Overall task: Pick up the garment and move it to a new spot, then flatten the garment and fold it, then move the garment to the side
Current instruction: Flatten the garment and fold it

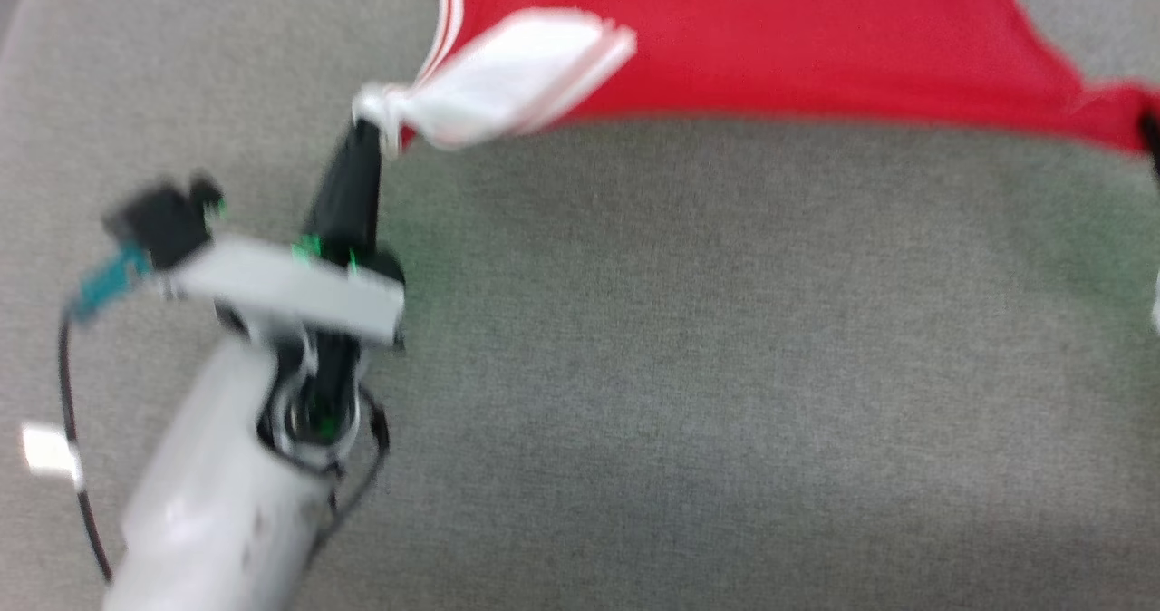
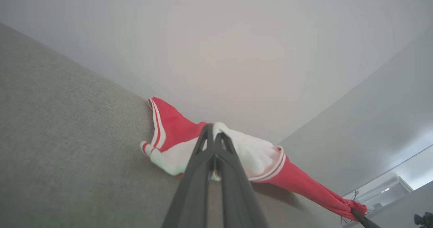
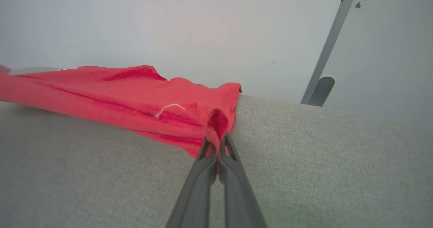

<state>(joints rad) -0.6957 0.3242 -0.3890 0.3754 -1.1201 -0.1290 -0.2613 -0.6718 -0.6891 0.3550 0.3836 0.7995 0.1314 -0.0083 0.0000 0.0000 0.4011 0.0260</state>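
Your garment [image 1: 770, 40] is stretched across the top of the head view, from about 11 o'clock to 2 o'clock, with its lower red edge sagging slightly above the grey fabric surface [image 1: 634, 366]. It hangs that way because you hold it at two ends. The left gripper [image 1: 367, 130], reaching up from 8 o'clock, has its fingers pressed fully together on the bunched tip of the white sleeve [image 1: 517, 76]. The right gripper [image 3: 216, 140] is pinched just as tight on a fold of plain red cloth near a hem corner. I judge this spread to be the carry to the new spot or the start of laying it flat, since tension between the two grips stops the cloth bunching. The head view gives you the whole span, but it is blurred, and of the right gripper it offers just a dark sliver at 3 o'clock. The left wrist view shows sleeve cloth squeezed between the fingertips, striped trim at 9 o'clock of them, and the red body running off to 4 o'clock, where the other arm's dark finger meets it. The right wrist view adds a loose white thread [image 3: 169, 108] at 10 o'clock of the fingertips and a metal post [image 3: 324, 55] at 1 o'clock.
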